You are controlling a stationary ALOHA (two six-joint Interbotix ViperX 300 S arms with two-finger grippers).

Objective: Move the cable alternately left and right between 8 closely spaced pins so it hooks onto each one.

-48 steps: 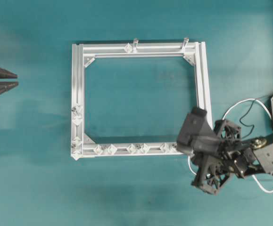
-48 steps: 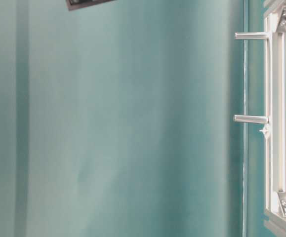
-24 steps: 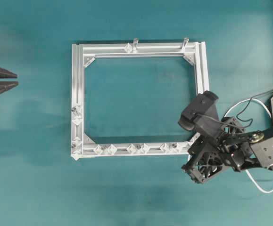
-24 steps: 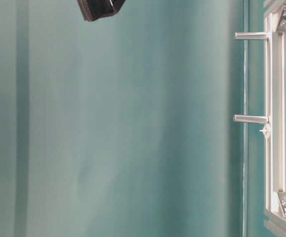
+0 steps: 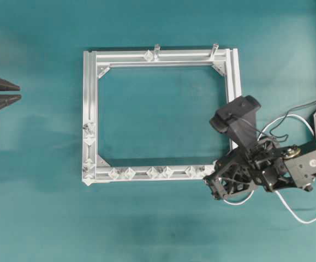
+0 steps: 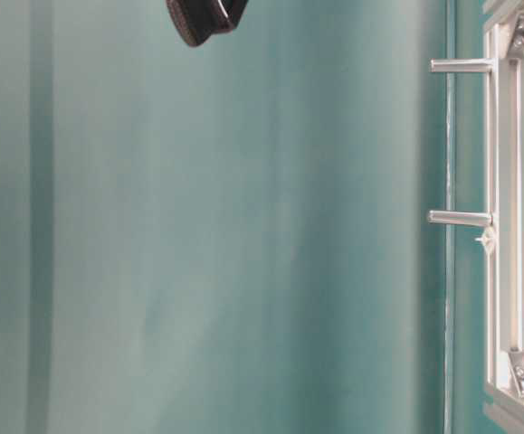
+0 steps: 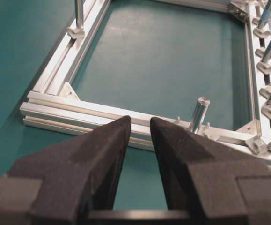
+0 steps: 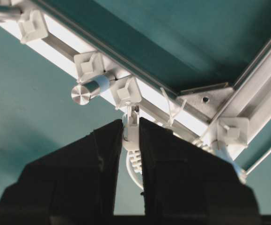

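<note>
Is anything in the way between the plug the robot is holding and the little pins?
Nothing visible. The right gripper pinches the cable by its plug, whose tip points straight at the nearest pins on the rail, with only open air between.

even, bright light throughout, with soft shadows on the teal table (image 5: 37, 207). glare whitens the aluminium frame (image 8: 55, 47); the near fingers (image 7: 98, 164) are blurred.

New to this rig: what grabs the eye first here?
The square aluminium frame mid-table on teal. At its lower right corner the right gripper pinches the cable's white plug, just short of the pins on the bottom rail. The left gripper waits open, empty.
</note>
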